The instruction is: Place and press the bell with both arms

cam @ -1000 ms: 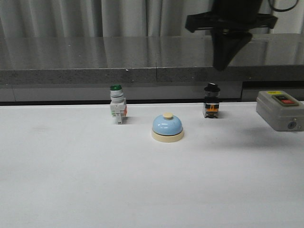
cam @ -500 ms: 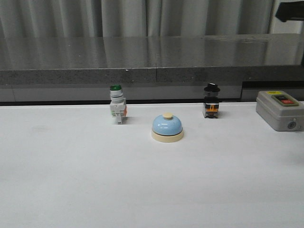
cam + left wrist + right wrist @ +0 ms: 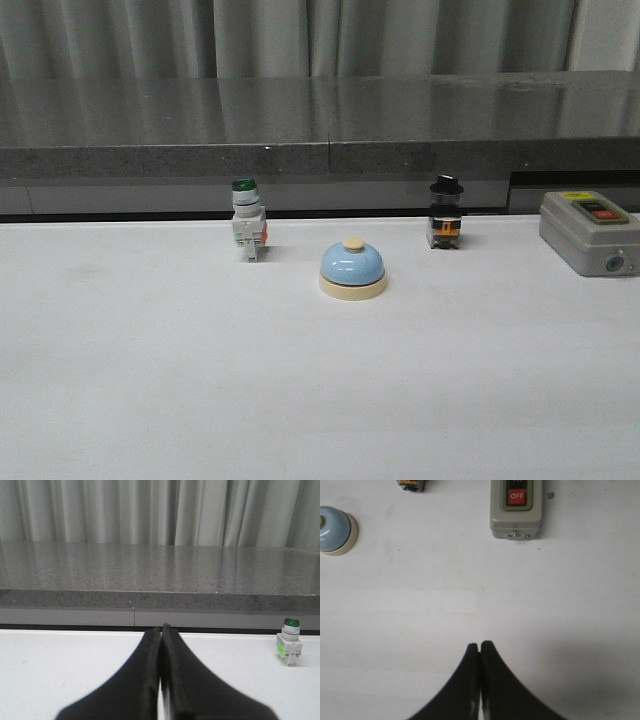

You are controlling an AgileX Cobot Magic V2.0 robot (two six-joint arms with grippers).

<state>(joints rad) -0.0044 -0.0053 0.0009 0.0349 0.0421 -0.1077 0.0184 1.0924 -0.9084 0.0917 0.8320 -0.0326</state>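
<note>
**Now the bell sits alone, both claws away**

So the bell [image 3: 353,268] stands upright on the white counter [image 3: 150,380], between the green-capped switch [image 3: 247,232] and the black-knobbed switch [image 3: 446,211], a bit nearer the front. Nothing touches it. The front view shows no arm at all. The left claw [image 3: 161,630] has its fingers pressed together and holds nothing; it points over the counter, and the green-capped switch shows off to one side. The right claw [image 3: 480,645] is pressed together too, empty, above bare counter, well apart from the bell and the grey OFF box [image 3: 516,507]. The bell looks placed. I cannot tell if it has been pressed, so that may be left.
</note>
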